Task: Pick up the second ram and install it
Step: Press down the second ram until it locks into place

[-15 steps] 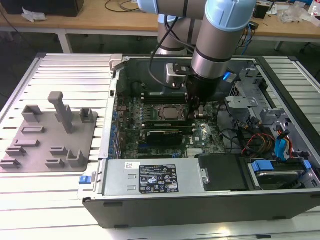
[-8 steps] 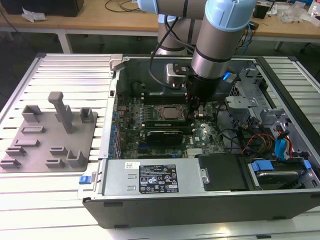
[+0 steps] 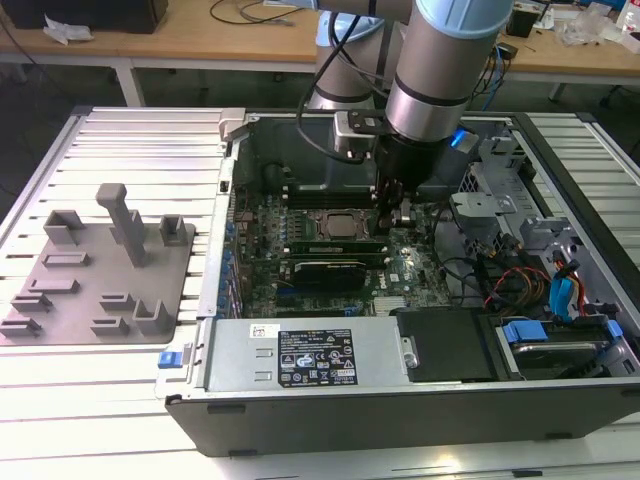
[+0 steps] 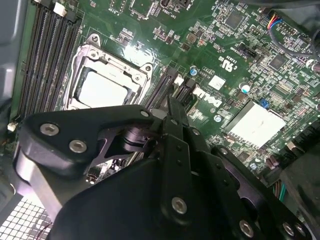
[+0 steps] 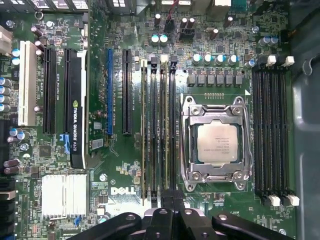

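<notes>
In the exterior view, the tool (image 3: pixel 392 212) was down inside the open computer case (image 3: pixel 300 360), by the CPU socket (image 3: pixel 337 226). In the first wrist view, its fingers (image 5: pixel 172 200) were pressed together over the second ram (image 5: pixel 164 130), which stood in the slots beside the socket.

Matt black plastic fingers (image 5: pixel 167 200), glossy green motherboard (image 5: pixel 130 175), shiny metal CPU socket (image 5: pixel 215 142).

grey holder tray (image 3: pixel 100 290): 1 | computer case (image 3: pixel 400 400): 1 | CPU (image 5: pixel 216 142): 1 | graphics card (image 5: pixel 77 110): 1
</notes>
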Tool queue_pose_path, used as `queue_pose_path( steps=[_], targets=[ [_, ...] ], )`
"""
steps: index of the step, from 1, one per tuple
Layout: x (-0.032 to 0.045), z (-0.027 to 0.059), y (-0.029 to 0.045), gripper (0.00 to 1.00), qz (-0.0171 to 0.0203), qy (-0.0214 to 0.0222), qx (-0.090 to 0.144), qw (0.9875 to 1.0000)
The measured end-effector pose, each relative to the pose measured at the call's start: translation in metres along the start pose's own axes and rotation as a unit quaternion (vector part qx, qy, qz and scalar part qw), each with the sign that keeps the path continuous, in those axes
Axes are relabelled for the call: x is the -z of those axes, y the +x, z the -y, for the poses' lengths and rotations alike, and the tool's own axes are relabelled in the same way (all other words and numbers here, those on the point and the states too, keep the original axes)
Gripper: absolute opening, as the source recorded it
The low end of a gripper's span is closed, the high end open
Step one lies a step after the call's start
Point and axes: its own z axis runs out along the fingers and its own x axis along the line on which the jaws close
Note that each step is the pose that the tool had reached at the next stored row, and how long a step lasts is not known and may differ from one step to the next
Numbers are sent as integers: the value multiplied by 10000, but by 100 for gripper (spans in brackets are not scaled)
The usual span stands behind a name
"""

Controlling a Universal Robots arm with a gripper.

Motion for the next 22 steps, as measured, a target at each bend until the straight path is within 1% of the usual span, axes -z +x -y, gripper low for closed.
queue_pose_path(
  steps=[1, 8, 10, 12, 13, 15, 17, 19, 20, 21, 22],
  targets=[
    [-1, -15, 0, 8, 0, 0, 0, 10000],
    [-14, -202, 2, 8, 1, 3, 0, 10000],
    [-19, -300, 3, 8, 0, 5, -1, 10000],
    [-21, -355, 4, 8, 0, 9, 1, 10000],
    [-25, -400, 4, 8, 1, 14, 0, 10000],
    [-29, -462, 4, 8, 2, 21, 1, 10000],
    [-35, -568, 6, 8, 1, 35, 1, 10000],
    [-39, -629, 7, 8, 1, 43, 1, 10000],
    [-53, -712, 8, 8, 1, 53, 2, 10000],
    [-94, -793, 10, 8, 1, 61, 2, 10000],
    [-113, -811, 8, 8, 1, 63, 2, 10000]
  ],
)
